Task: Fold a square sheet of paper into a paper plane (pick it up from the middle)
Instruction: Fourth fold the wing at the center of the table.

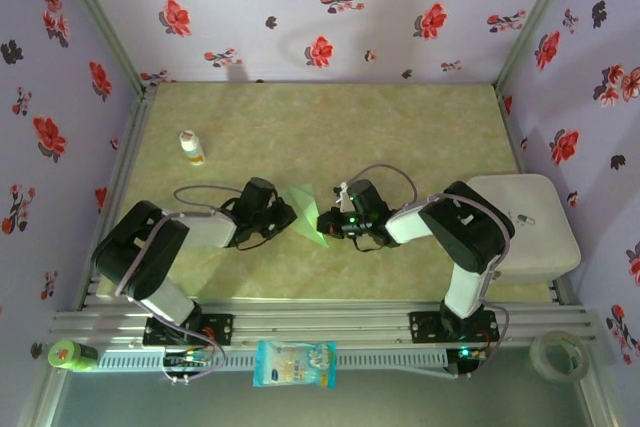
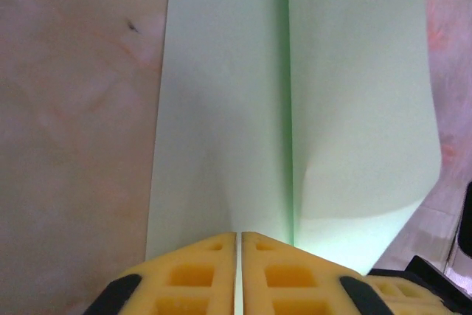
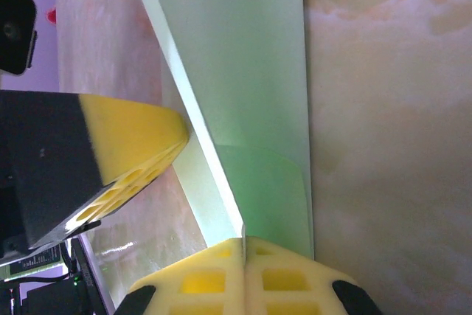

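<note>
The square sheet of paper [image 1: 301, 209] is pale mint green, folded into a pointed triangular shape, and is between both arms at mid-table. In the left wrist view the paper [image 2: 221, 108] shows a long centre crease and one side curling up. My left gripper [image 2: 239, 235] has its jaws almost together, a thin slit between them with the paper's flat face seen through it. My right gripper [image 3: 243, 240] is shut on a raised fold of the paper [image 3: 251, 71]. The left gripper's yellow finger [image 3: 133, 138] touches the paper's other side. In the top view the left gripper [image 1: 281, 215] and right gripper [image 1: 322, 222] face each other.
A small white bottle [image 1: 191, 148] stands at the back left. A white box [image 1: 530, 227] sits by the right arm. On the near rail lie a white-and-blue packet [image 1: 294, 362], a tape roll [image 1: 558, 355] and a green object [image 1: 70, 355]. Floral walls enclose the table.
</note>
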